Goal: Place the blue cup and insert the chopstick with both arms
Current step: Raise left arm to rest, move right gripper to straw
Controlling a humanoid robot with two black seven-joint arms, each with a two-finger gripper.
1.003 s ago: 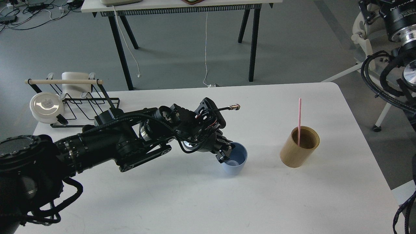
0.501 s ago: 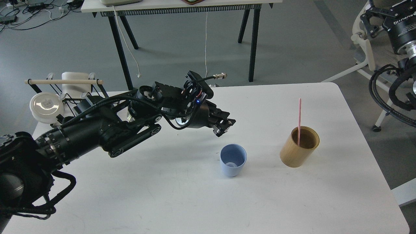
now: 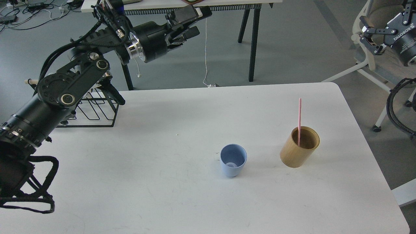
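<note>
The small light-blue plastic cup (image 3: 233, 160) stands upright on the white table (image 3: 162, 182), mouth up, nothing touching it. The thin pink chopstick (image 3: 299, 121) sits in the tan wooden cylinder holder (image 3: 299, 146), just right of the cup, leaning a bit, top half sticking out.

The left gripper (image 3: 190, 20) is high up and well away from the table, beyond its far edge; fingers look parted w/ nothing between them. The right gripper (image 3: 373, 34) is at the top right corner, off the table; can't tell if it's parted or clenched, too dark & partly cut off.

Risks, IMO: the cup is light & narrow-based, so a chopstick coming in off-centre or at an angle could tip it. Stick is long vs the cup, so once in it'll lean hard on the rim & may topple it. Pulling the stick out crooked could drag the holder over too.

Count: 1 cup, 1 chopstick, 1 holder, 1 black wire rack (image 3: 97, 110) at left, 2 arms.
</note>
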